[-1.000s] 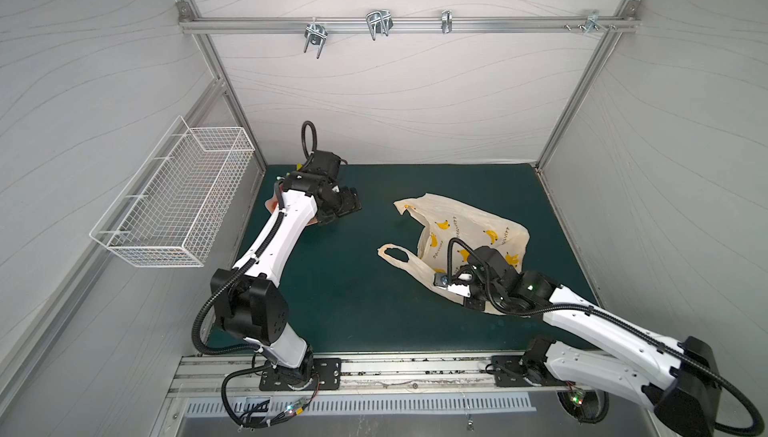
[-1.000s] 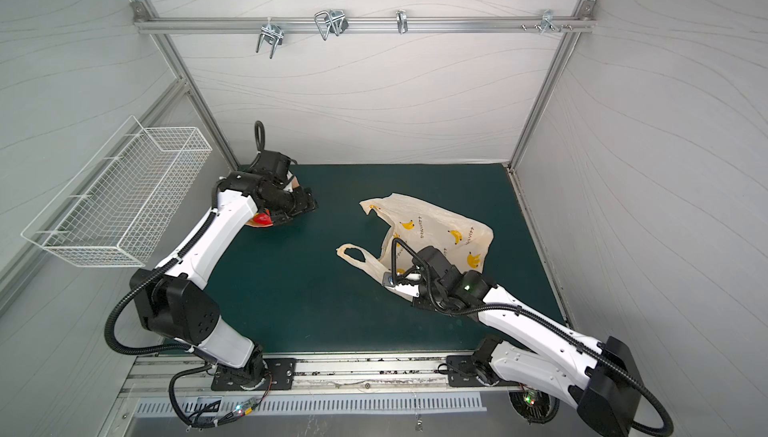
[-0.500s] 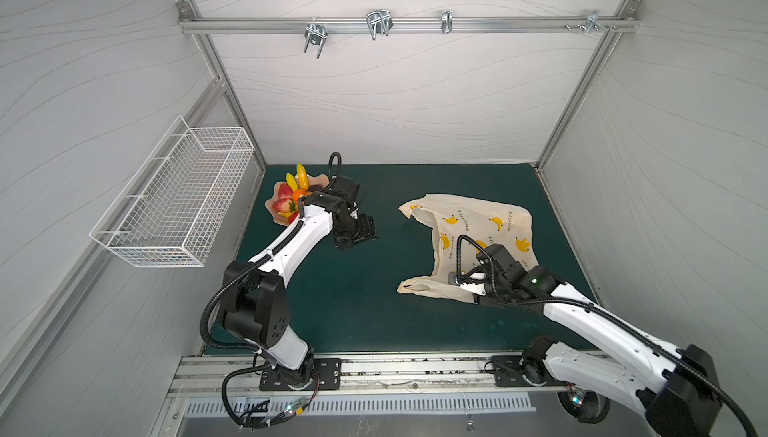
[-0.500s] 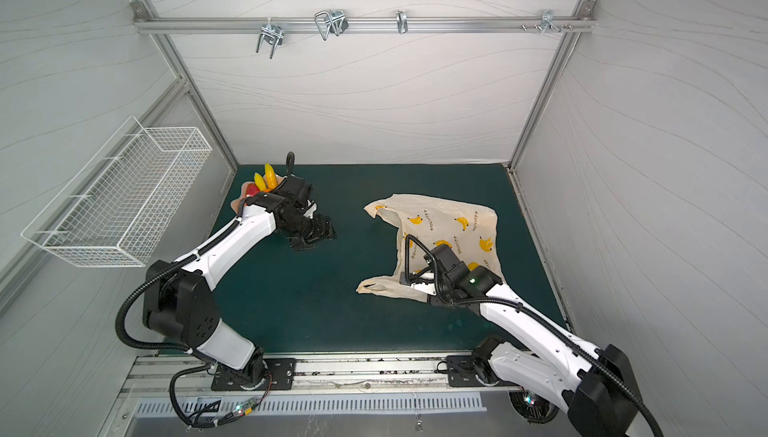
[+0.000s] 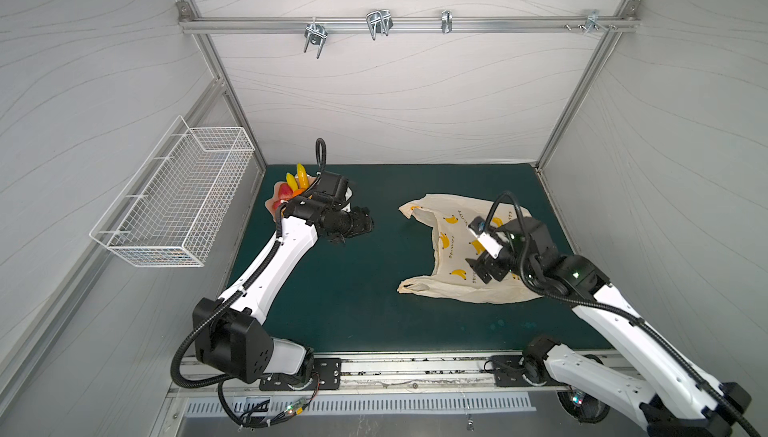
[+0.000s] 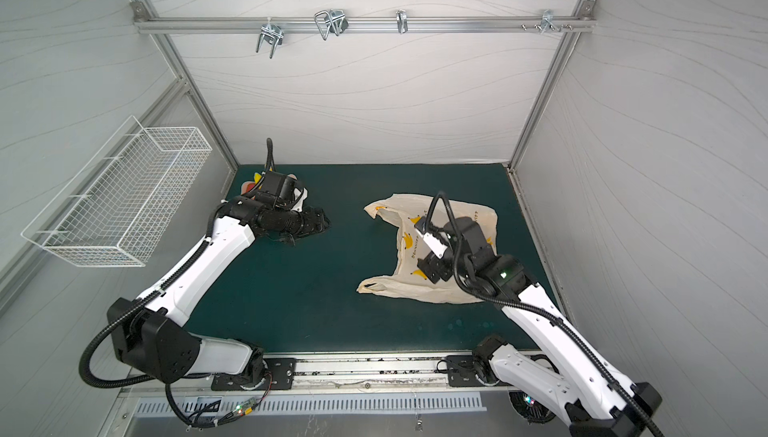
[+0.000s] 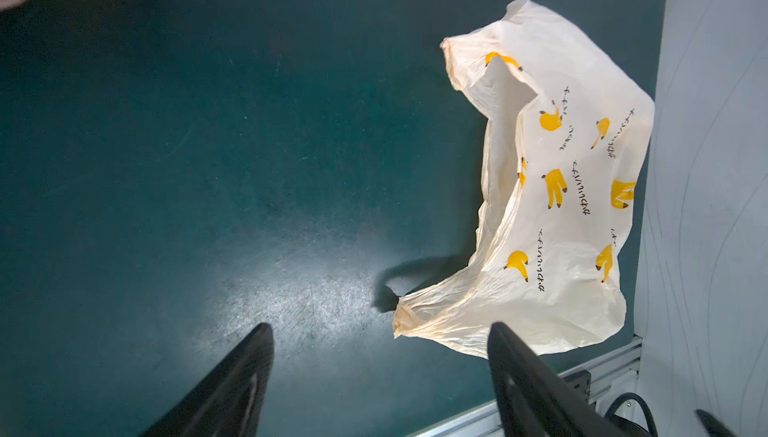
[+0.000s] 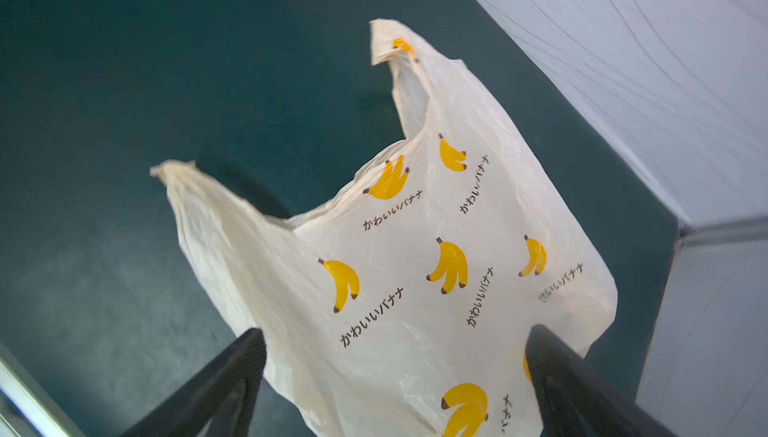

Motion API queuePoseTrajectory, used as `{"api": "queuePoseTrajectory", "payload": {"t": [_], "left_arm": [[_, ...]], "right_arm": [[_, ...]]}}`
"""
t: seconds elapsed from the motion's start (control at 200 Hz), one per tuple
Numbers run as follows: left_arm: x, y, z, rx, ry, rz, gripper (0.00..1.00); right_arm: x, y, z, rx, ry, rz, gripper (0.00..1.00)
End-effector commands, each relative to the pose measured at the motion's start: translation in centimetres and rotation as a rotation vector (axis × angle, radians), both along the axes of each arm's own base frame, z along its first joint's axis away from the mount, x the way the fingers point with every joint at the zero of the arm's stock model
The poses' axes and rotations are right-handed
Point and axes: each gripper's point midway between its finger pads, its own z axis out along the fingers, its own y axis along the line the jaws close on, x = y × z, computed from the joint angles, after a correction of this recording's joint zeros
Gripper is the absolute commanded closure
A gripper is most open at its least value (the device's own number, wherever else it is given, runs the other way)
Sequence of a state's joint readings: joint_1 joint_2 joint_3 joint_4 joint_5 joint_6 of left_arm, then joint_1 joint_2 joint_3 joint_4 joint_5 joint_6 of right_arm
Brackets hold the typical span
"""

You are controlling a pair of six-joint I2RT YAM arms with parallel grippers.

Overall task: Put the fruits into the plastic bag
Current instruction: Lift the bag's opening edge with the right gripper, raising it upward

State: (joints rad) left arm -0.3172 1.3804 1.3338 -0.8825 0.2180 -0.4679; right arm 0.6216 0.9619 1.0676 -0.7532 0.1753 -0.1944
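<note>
Plastic bag (image 5: 449,264) lies flat on the green mat (image 5: 353,289), right side, mouth nearly closed; fruits (image 5: 291,183) sit in the pink dish (image 5: 271,206) far left. Right gripper (image 8: 397,329) over the bag and left gripper (image 7: 380,327) near the dish both gape wide, empty, so I'd pinch only one layer at the mouth

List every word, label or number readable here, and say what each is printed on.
"かわいいバナナ": dark lettering on the plastic bag, repeated beside its yellow banana prints; clearest in the right wrist view.
In both top views the same lettering is too small to read.
No other words, brands or numbers can be read anywhere else.
</note>
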Motion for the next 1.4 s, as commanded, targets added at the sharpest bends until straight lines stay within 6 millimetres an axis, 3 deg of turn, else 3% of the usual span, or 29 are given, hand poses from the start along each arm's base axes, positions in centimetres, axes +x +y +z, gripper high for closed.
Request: {"api": "queuePoseTrajectory", "payload": {"t": [0.0,0.055,0.225,0.465,0.625,0.89,1.301,1.396], "left_arm": [[1.1,0.7,3.9,0.052,-0.14,-0.028,0.17],[1.3,0.7,4.7,0.061,-0.163,-0.034,0.17],[1.3,0.3,5.5,0.049,-0.183,-0.049,0.18],[0.3,1.1,5.0,0.089,-0.184,-0.043,0.18],[-0.2,1.4,4.5,0.087,-0.178,-0.033,0.18],[-0.9,1.8,3.4,0.103,-0.163,-0.024,0.18],[-1.0,1.9,2.3,0.114,-0.139,-0.028,0.18],[-1.0,1.9,2.3,0.116,-0.141,-0.026,0.18]], "right_arm": [[2.0,-0.2,0.2,0.241,0.272,-0.395,0.01],[2.5,0.0,-0.6,0.269,0.392,-0.514,0.03],[2.6,3.4,-3.9,0.312,0.691,-0.67,0.19],[1.4,6.7,-9.2,0.049,0.731,-0.688,0.23],[1.2,6.5,-12.4,-0.122,0.708,-0.733,0.27],[1.9,7.1,-16.0,-0.232,0.675,-0.747,0.36],[3.1,6.3,-19.3,-0.302,0.637,-0.791,0.41],[3.2,5.8,-19.7,-0.323,0.62,-0.803,0.48]]}}
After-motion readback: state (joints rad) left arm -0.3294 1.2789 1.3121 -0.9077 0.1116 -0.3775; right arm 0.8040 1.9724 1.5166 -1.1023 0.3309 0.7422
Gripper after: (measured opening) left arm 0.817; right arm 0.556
